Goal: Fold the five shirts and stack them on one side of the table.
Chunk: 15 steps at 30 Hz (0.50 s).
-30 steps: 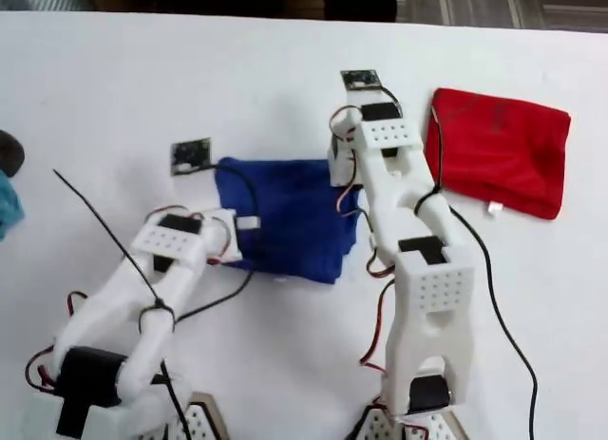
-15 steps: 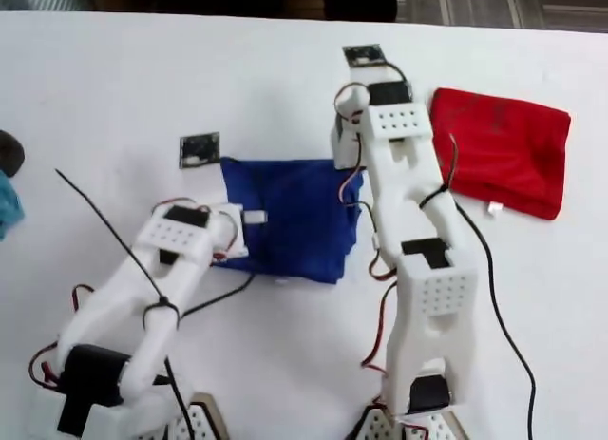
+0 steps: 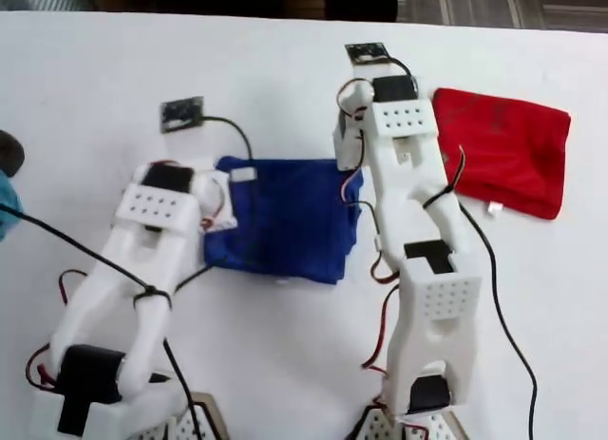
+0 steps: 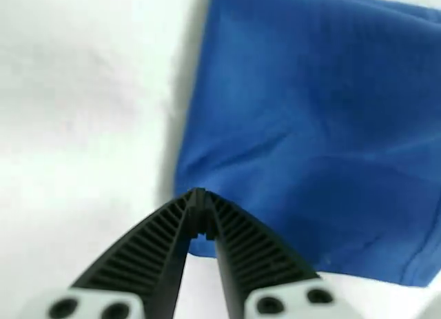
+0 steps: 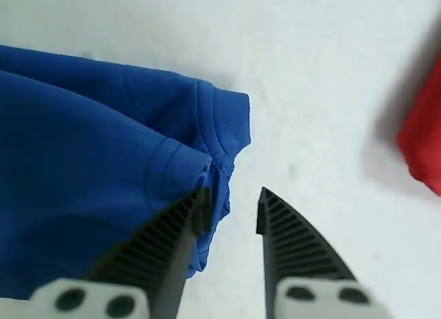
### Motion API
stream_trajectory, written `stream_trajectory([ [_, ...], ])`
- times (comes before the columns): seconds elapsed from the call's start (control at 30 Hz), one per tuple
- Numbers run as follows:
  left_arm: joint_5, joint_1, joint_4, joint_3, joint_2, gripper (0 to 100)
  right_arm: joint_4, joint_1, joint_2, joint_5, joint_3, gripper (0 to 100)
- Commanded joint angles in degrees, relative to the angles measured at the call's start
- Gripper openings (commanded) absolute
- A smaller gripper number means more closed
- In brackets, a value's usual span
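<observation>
At the left gripper (image 4: 198, 195): pressed together to a point, sitting right on one edge of the blue shirt (image 4: 310, 147). Cloth caught in the tip or not, cannot tell. At the right gripper (image 5: 231, 202): spread a little, one finger against the hemmed corner at the shirt's opposite edge, the other over bare surface (image 5: 310, 71), nothing pinched.

Between the two grippers in the high view: the blue shirt, already folded into a rough rectangle and lying flat. Near the right gripper, on the side away from the blue one and not touching it: the red shirt (image 3: 499, 160), folded too. At the far left edge of the high view, a scrap of teal cloth (image 3: 8, 207), too little to identify.

Judged soft, light and limp. Likely to sag and fall open if lifted by a single point, and to slide easily over the smooth surface. Best taken at two corners together, or along a doubled hem, biting through every layer at once. Otherwise, a risk of catching only the top layer and peeling the fold apart.
</observation>
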Motion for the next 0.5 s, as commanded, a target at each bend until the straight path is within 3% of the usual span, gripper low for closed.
stream_trajectory([
  [0.0,-3.87,-3.96,0.44,-2.42,-0.26,3,-0.31,1.98,-6.37,0.0,-2.37,12.0],
  [0.23,-21.45,-9.49,0.44,-2.15,-0.09,3,-2.42,4.0,-11.56,0.0,-2.9,12.0],
  [0.47,-29.36,-18.55,0.7,-2.07,0.0,3,0.13,-4.88,-7.96,0.0,5.45,13.9],
])
